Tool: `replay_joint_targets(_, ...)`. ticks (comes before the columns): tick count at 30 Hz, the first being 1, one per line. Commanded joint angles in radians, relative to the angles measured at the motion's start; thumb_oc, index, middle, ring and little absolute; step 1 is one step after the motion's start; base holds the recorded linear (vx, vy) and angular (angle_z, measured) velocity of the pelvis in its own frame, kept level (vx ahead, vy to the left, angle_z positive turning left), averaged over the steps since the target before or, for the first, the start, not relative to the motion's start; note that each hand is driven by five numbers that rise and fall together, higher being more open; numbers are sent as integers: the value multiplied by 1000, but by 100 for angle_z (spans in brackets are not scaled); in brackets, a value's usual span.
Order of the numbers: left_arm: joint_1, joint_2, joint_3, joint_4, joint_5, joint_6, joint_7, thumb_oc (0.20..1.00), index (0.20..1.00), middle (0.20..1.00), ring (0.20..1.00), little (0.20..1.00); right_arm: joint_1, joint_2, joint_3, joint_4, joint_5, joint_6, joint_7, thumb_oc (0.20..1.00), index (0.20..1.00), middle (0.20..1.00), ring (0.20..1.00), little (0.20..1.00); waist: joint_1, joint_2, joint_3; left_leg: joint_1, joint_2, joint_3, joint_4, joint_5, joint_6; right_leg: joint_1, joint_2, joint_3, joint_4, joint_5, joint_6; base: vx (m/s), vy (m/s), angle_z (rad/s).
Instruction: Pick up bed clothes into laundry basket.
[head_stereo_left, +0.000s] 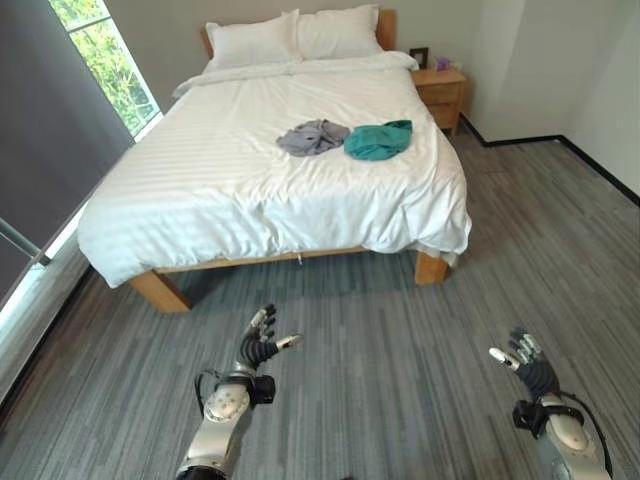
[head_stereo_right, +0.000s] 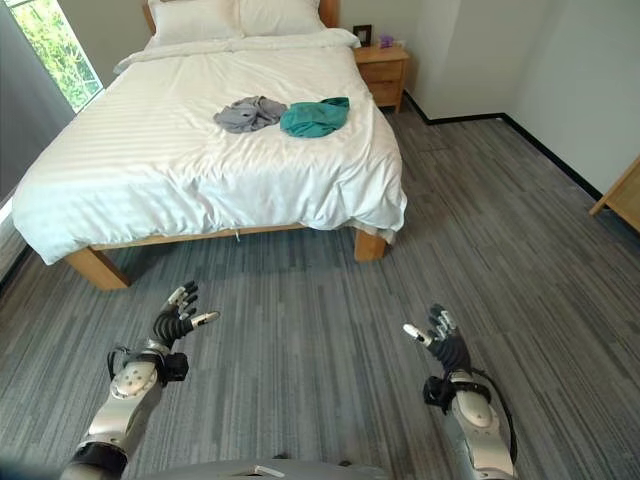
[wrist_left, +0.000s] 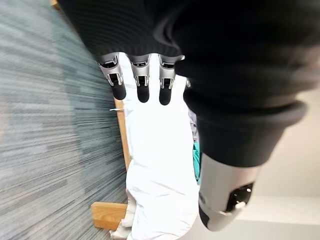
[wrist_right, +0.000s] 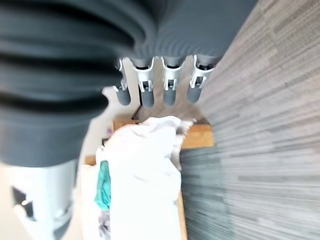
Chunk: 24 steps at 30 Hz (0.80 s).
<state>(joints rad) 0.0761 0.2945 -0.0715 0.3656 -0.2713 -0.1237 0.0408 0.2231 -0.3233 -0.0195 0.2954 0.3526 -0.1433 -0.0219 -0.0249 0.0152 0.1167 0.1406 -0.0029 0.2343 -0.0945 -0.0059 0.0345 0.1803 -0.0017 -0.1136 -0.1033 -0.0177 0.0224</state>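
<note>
i've got my left hand (head_stereo_left: 262, 345) and right hand (head_stereo_left: 527, 365) well above the floor, fingers apart and empty, well short of the bed (head_stereo_left: 200, 190) where the grey shirt (head_stereo_left: 311, 137) and teal top (head_stereo_left: 379, 140) lie touching, soft, light, probably best pinched at a bunched fold.

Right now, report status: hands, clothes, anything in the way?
Left robot hand and right robot hand open, empty, over floor. Grey garment and teal garment lie side by side on the bed. Bare floor between.
</note>
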Motion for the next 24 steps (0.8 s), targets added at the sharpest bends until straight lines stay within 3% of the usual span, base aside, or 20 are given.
replay_joint_targets(1,-74,9,13,52,-19,-71,22,1000,1000,1000,1000,1000,-38,2,-1,-28,-55,-58,9,1000,1000,1000,1000,1000,9,-29,0,1,43,-26,7,7,-68,-50,-92,-29,20,40,104,19,41,-2)
replay_joint_targets(9,-87,42,70,72,15,-73,79,1000,1000,1000,1000,1000,-95,8,10,-36,-22,-68,-12,1000,1000,1000,1000,1000,13,-17,50,-29,14,-6,35,-13,-37,-124,-128,10,118,22,117,1,99,-10)
replay_joint_targets(11,-100,59,102,74,9,-76,104,1000,1000,1000,1000,1000,-110,5,21,-62,-20,-73,-15,1000,1000,1000,1000,1000,12,-7,83,-38,11,3,60,-36,-13,-233,-141,21,317,35,135,-5,142,-28)
replay_joint_targets(12,-101,59,103,74,9,-75,104,1000,1000,1000,1000,1000,-112,5,22,-63,-20,-73,-15,1000,1000,1000,1000,1000,14,-9,82,-41,9,6,61,-37,-12,-242,-143,25,329,30,136,-31,81,-23)
replay_joint_targets(15,-142,92,116,92,10,-83,142,1000,1000,1000,1000,1000,-139,12,60,-85,-11,-75,-19,1000,1000,1000,1000,1000,-7,-10,155,-27,15,43,81,-67,0,-432,-156,10,544,115,156,41,77,-31)
replay_joint_targets(16,-143,92,116,92,10,-83,142,1000,1000,1000,1000,1000,-139,12,59,-85,-11,-75,-19,1000,1000,1000,1000,1000,-7,-10,155,-28,15,43,82,-67,0,-432,-156,10,544,114,156,186,24,-41)
replay_joint_targets(18,-159,99,117,88,15,-84,148,1000,1000,1000,1000,1000,-136,20,65,-76,1,-69,-14,1000,1000,1000,1000,1000,-25,-15,159,10,10,58,70,-90,-15,-450,-169,-21,406,109,149,359,-67,-12)
replay_joint_targets(19,-171,91,117,88,2,-92,148,1000,1000,1000,1000,1000,-133,13,68,-55,5,-65,-11,1000,1000,1000,1000,1000,-53,-26,158,61,1,44,64,-122,-40,-469,-163,-10,219,140,156,416,-99,1)
replay_joint_targets(22,-182,89,113,86,6,-93,143,1000,1000,1000,1000,1000,-126,10,70,-63,-6,-59,-7,1000,1000,1000,1000,1000,-83,-26,153,113,17,24,56,-149,-63,-473,-143,31,112,171,171,396,-112,5)
replay_joint_targets(24,-177,80,108,70,-4,-98,132,1000,1000,1000,1000,1000,-112,5,66,-75,-9,-57,3,1000,1000,1000,1000,1000,-94,-24,143,154,38,5,72,-175,-80,-476,-140,36,111,196,181,419,-196,13)
